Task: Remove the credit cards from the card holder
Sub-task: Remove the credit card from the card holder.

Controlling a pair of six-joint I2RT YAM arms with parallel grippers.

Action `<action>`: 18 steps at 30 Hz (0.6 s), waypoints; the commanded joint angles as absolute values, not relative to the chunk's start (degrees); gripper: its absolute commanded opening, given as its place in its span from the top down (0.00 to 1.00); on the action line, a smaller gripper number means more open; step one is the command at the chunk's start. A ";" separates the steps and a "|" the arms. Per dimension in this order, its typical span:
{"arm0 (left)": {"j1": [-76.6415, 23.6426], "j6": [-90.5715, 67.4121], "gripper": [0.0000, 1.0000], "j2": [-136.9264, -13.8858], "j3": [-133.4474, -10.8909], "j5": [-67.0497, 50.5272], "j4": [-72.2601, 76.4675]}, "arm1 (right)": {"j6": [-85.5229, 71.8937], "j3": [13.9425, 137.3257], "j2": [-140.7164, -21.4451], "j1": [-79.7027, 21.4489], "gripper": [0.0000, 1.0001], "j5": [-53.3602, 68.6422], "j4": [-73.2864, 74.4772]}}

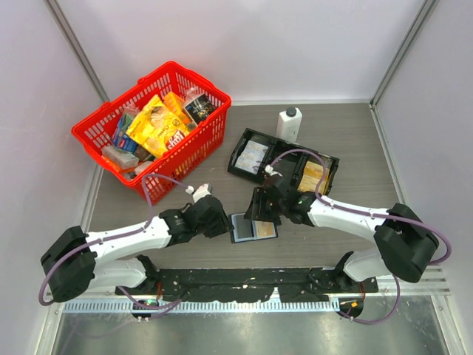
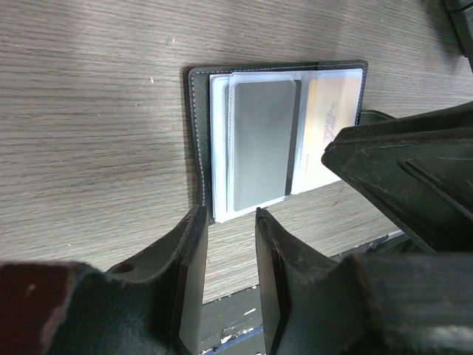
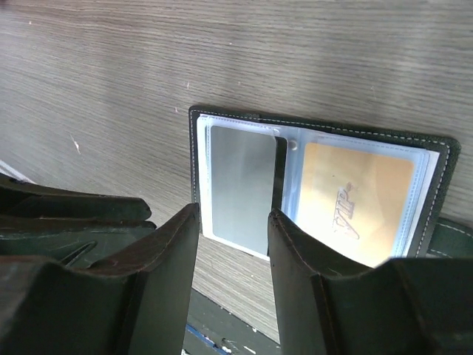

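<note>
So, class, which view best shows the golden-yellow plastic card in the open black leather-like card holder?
Right wrist: the golden-yellow plastic card shows almost whole, its VIP lettering readable. Left wrist: the right hand covers part of it. Top view: the black card holder is small but visible.

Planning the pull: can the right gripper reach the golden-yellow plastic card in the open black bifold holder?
Probably yes: right gripper open at the black bifold holder; only a clear sleeve covers the golden-yellow card.
</note>
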State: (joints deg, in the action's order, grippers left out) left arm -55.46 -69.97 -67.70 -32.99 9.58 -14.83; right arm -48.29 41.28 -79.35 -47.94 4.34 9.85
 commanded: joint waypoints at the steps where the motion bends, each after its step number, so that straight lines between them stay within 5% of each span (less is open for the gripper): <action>1: -54.93 -68.21 0.66 -66.71 -37.00 9.15 -16.71 | -45.97 40.52 -77.34 -46.58 0.53 8.34 4.14; 10: -51.95 -64.43 0.87 -76.37 -42.71 2.99 -11.69 | -45.97 36.48 -79.28 -44.74 0.57 12.39 -3.25; 18: -51.24 -63.11 0.92 -83.66 -43.33 1.76 -10.90 | -45.53 32.87 -81.30 -43.77 0.57 14.94 -8.95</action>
